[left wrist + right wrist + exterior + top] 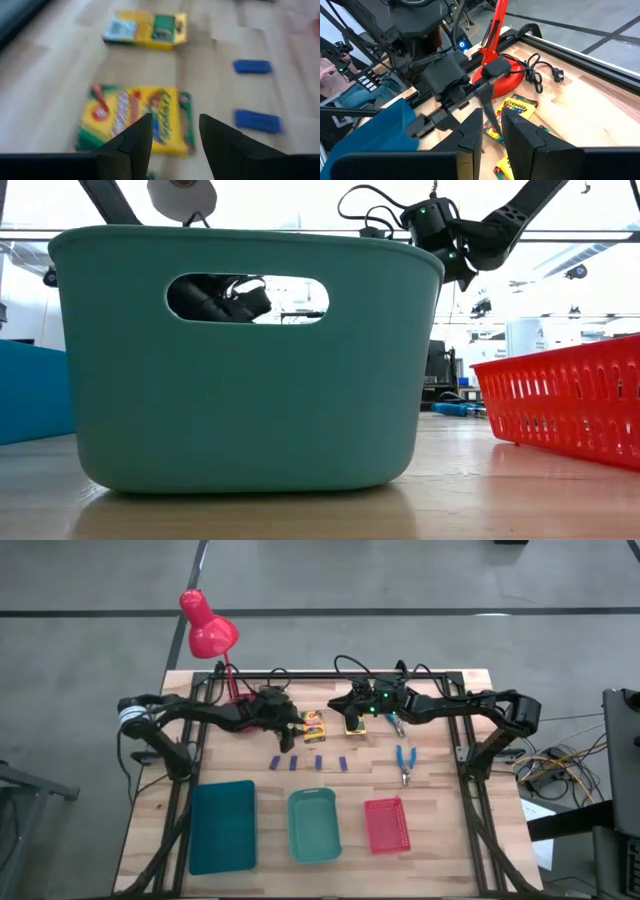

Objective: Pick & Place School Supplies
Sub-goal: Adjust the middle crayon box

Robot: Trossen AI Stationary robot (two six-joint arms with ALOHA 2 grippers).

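Around the left gripper (290, 740) the table (440, 790) is crowded: the red lamp (208, 628) stands behind it with its black cord coiled at the foot, the right gripper (352, 726) hangs close by on its other side, and the dark teal tray (222, 825), the green tray (314, 825) and the red basket (386, 824) sit in a row well in front of both. The left gripper's jaws stand partly open and grip nothing; they hover just above a crayon box (135, 117) lying flat, its long axis running across the gap between the fingers (132, 142). A second crayon box (146, 29) lies just beyond, parallel to the first. Four purple blocks (307, 762) sit in a row just in front of the gripper, each pointing toward the trays. The right gripper's jaws are narrowed to a slim gap, and whether they pinch anything I cannot tell (a third box seems to lie right under it). One box beyond its fingers reads "Crayola" (520, 106). Two blue-handled pliers (404, 762) lie beside the right gripper, lengthwise toward the basket.
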